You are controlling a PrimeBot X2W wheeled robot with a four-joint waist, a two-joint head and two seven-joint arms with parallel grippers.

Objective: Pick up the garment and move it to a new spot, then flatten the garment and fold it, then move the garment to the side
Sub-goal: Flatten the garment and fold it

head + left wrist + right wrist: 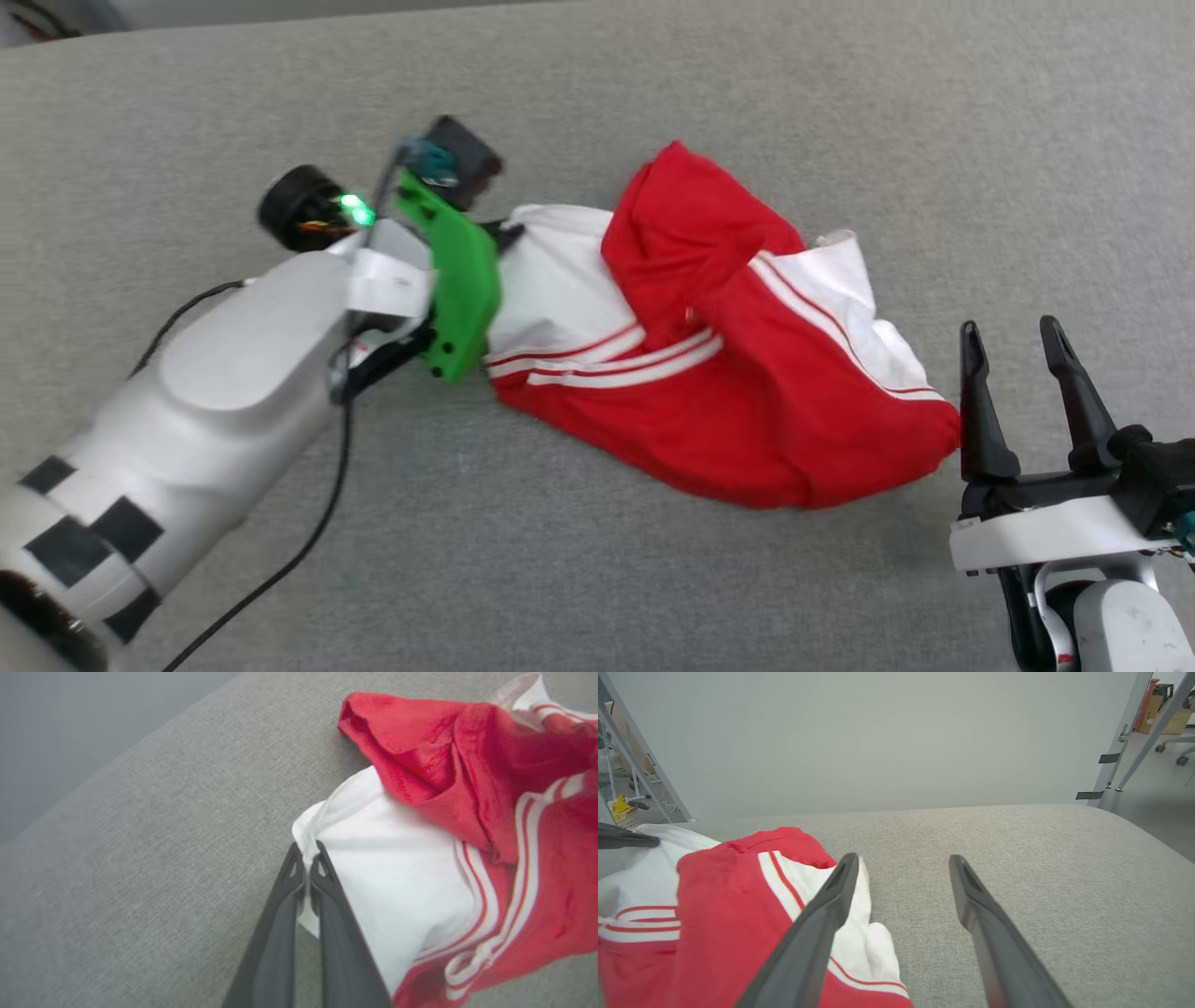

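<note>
Two grippers work over a grey fabric surface [597, 579]. The garment [709, 373], a red T-shirt with white striped sleeves, lies crumpled at the centre of the head view. At the middle of the left wrist view, the left gripper [306, 853] pinches a white sleeve edge between its pressed-together dark fingers, an outer corner that should let the shirt hang free when lifted. The right gripper [1010, 327], at the lower right of the head view, holds nothing, its fingers spread just beside the red hem, probably ready for a second corner.
</note>
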